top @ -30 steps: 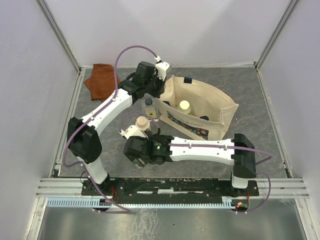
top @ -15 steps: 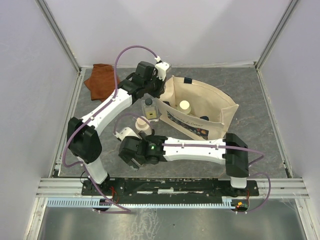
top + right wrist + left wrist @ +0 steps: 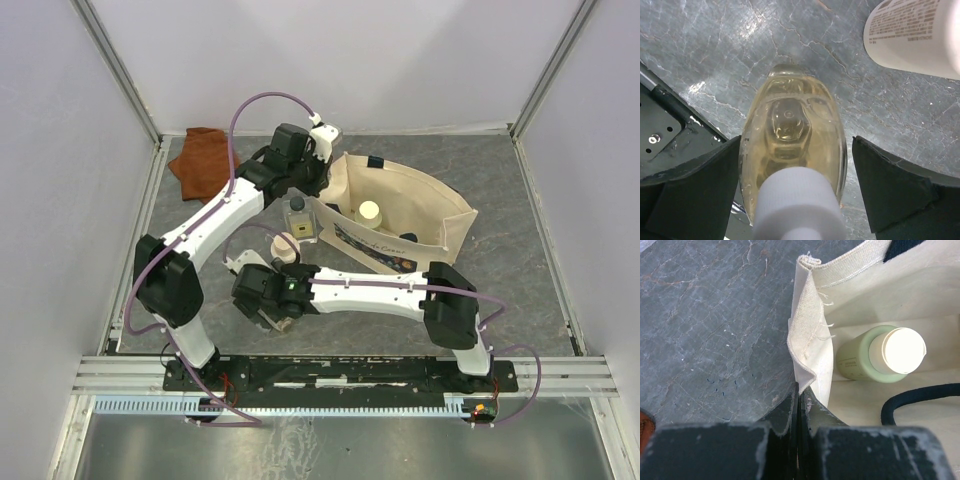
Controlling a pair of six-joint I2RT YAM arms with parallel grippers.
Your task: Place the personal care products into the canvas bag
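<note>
Right tool (image 3: 795,152) moved left; only wrist view shows amber bottle (image 3: 790,125) straddled.

A grey marbled worktop (image 3: 500,180) is seen, with a rust-brown cloth (image 3: 200,160) laid in its far left corner, a canvas bag (image 3: 400,225) stood centrally, and a clear square bottle (image 3: 299,222), cream cylinder (image 3: 285,245) and amber flat bottle (image 3: 792,150) set left of it.

I see the canvas bag (image 3: 415,195) in plain beige, its front panel (image 3: 378,252) printed dark with flowers and script, its handle (image 3: 920,395) navy. The olive-green bottle (image 3: 860,360) has a white cap. The flat bottle (image 3: 792,135) is clear amber, also white-capped. The cylinder (image 3: 920,30) is cream with dark print. The cloth (image 3: 200,160) is rust-brown, and the table (image 3: 500,180) is grey, veined like marble
</note>
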